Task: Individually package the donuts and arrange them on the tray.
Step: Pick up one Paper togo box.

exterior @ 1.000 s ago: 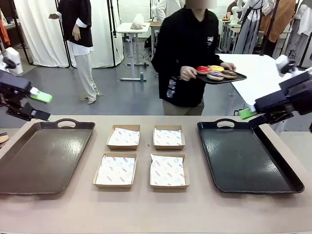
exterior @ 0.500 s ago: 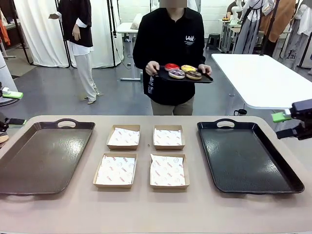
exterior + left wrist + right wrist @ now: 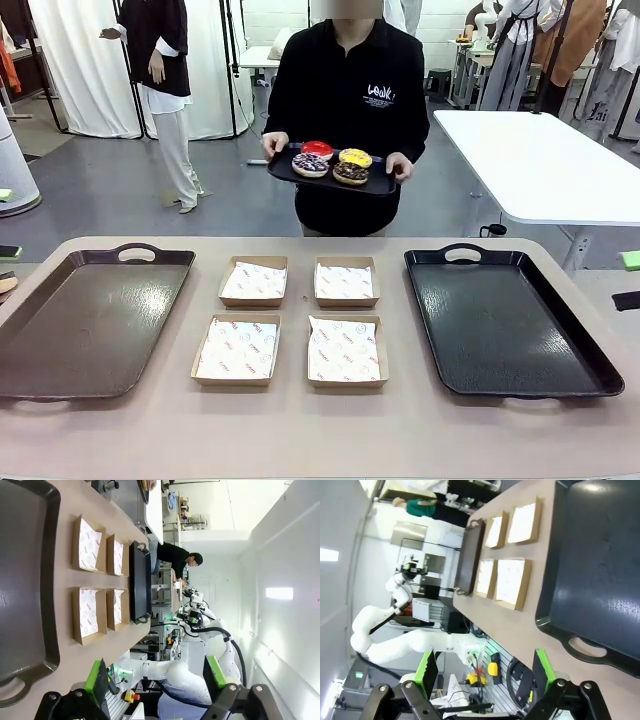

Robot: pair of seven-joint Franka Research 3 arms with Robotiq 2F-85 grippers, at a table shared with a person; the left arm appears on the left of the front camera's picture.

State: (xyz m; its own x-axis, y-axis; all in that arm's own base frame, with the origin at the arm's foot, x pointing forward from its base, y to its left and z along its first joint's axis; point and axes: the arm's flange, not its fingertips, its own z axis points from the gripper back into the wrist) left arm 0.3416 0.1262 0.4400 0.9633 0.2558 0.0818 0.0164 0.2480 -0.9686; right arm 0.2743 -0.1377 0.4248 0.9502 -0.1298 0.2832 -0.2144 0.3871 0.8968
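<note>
Left gripper [image 3: 156, 677]: jaws spread wide, holding nothing, out by the counter's left end.
Right gripper [image 3: 486, 671]: jaws released, empty, out by the right end.
Counter [image 3: 320, 430]: brown tray [image 3: 90, 320] on the left, black tray [image 3: 505, 320] on the right, four paper-lined boxes [image 3: 237, 350] two-by-two between them.
Donuts [image 3: 309, 164]: four on a small black tray [image 3: 283, 170], held in both hands by the person [image 3: 350, 90] beyond the far edge.
</note>
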